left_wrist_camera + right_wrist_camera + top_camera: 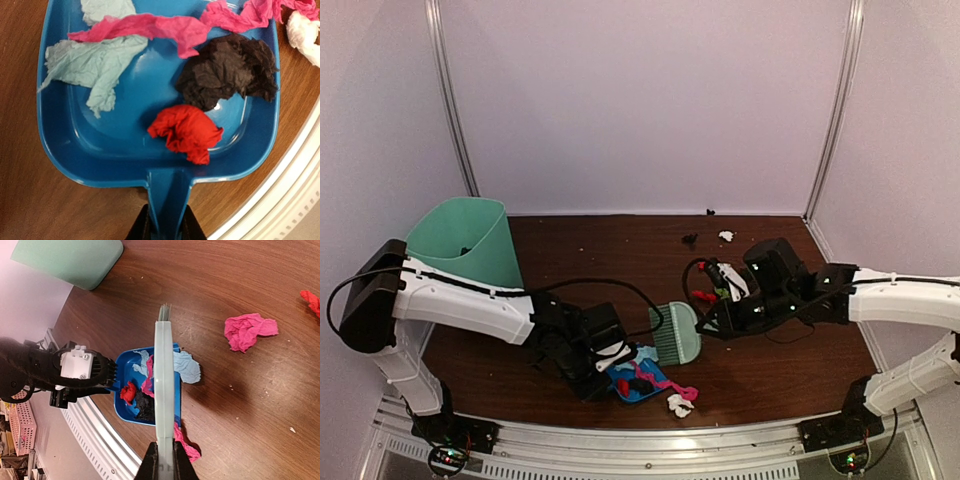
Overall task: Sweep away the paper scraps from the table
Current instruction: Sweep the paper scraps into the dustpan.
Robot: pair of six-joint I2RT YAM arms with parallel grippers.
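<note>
The left gripper [166, 231] is seen clenched on the handle of the blue dustpan [125, 145], though only its fingertips are shown at the bottom edge of the left wrist view. The dustpan is laid flat on the table [770, 365], close to the silver frame edge [280, 200].

Of the paper scraps [678, 404], four are gathered inside the dustpan: a pale cyan scrap [95, 65], a pink strip [150, 27], a black scrap [230, 70] and a red scrap [187, 132]. The pink strip is trailed out past the open lip and is cut off at the top of the picture. A white scrap [305, 32] is left on the table just beside the lip, cropped by the right edge.

The right gripper [165, 462] is clamped tight on the handle of the pale green brush [164, 370]. The brush is seen edge-on from the right wrist, so its bristles are barely made out and the middle of the dustpan is hidden behind it. Whether the bristles are touching the table cannot be told.

A crumpled pink scrap [247, 330] is seen on open wood, well apart from the dustpan, and a red piece [312, 300] is cut off at the frame's edge. Small specks [690, 238] near the far edge are too tiny to be identified. The mint-green bin [470, 240] is partly hidden by the left arm.
</note>
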